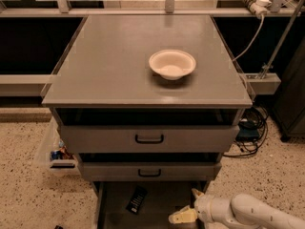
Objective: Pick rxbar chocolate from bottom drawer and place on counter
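The rxbar chocolate (pixel 137 200) is a small black bar lying flat on the dark floor of the open bottom drawer (pixel 102 209), near its left side. My gripper (pixel 189 205) reaches in from the lower right at the drawer's right side, open and empty, with one finger (pixel 179 216) pointing left and the other up by the drawer front. It is about a hand's width right of the bar. The grey counter (pixel 109 61) tops the cabinet.
A white bowl (pixel 172 64) sits on the counter, right of centre. Two closed grey drawers with black handles (pixel 149 138) are above the open drawer. Cables (pixel 250 128) hang at the cabinet's right; a clear bin (pixel 55 152) stands on the speckled floor at the left.
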You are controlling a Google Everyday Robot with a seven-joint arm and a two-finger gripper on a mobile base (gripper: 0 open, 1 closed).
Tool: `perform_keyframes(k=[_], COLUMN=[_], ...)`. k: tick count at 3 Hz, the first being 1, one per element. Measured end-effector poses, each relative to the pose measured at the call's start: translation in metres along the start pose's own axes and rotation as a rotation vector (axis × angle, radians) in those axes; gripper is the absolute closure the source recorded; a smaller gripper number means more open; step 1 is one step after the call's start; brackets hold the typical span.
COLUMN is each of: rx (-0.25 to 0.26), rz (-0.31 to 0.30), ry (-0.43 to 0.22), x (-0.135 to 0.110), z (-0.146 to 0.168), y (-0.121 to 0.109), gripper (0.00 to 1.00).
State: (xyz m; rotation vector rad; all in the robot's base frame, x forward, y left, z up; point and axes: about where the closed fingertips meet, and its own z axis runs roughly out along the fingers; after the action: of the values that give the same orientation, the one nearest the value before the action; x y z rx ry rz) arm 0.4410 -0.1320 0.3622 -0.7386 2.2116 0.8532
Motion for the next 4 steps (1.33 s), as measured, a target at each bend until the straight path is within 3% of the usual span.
perform_keyframes(k=[1, 2, 4], rx=[0.073, 0.073, 0.123], rz=[-0.037, -0.036, -0.1], ry=[-0.01, -0.01, -0.01], x=[0.005, 0.005, 0.02], z=[0.011, 0.011, 0.056], y=[-0.03, -0.029, -0.032], gripper=[0.0, 0.0, 0.0])
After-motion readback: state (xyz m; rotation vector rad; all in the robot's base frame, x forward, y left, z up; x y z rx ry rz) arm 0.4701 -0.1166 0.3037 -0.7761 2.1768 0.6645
